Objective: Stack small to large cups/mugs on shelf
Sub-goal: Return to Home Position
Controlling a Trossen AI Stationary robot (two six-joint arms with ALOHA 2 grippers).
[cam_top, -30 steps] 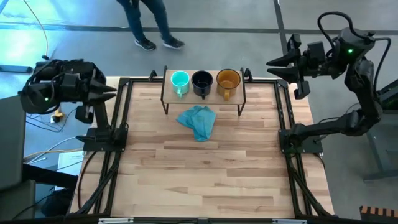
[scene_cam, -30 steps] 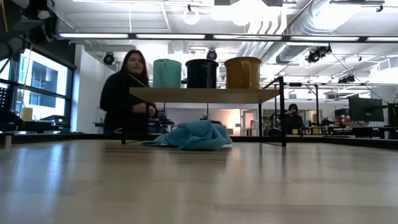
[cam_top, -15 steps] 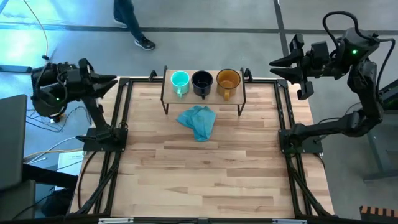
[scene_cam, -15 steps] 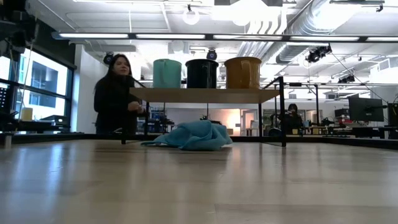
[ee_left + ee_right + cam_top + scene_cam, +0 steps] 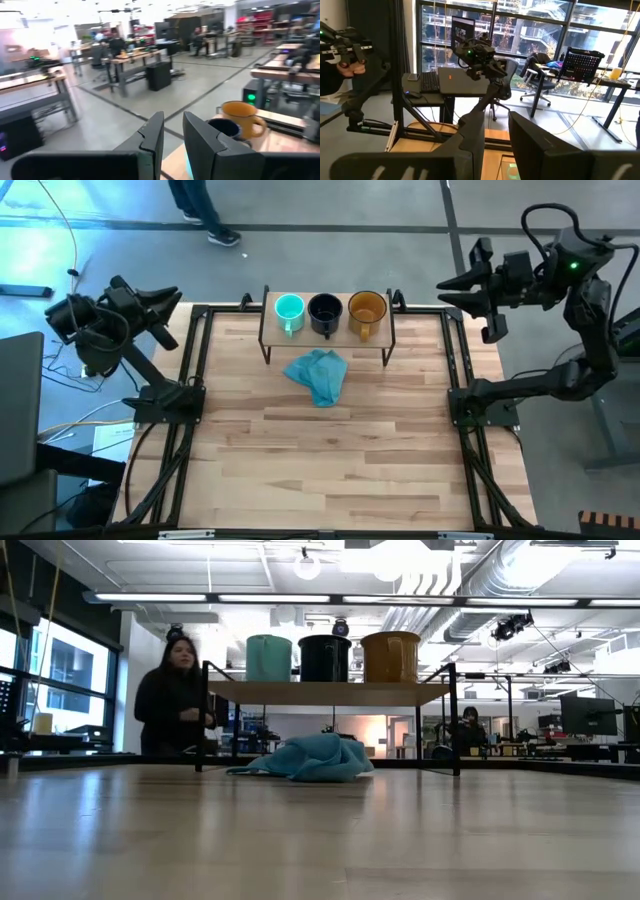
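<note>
Left gripper, right gripper spread, empty; shelf between them holds teal mug, black mug, amber mug; seemingly only homing left.

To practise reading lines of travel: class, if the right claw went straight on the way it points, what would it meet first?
Possibly the amber mug on the shelf, nearest the right claw; height is unclear, so it might just as well pass over toward the left arm.
</note>
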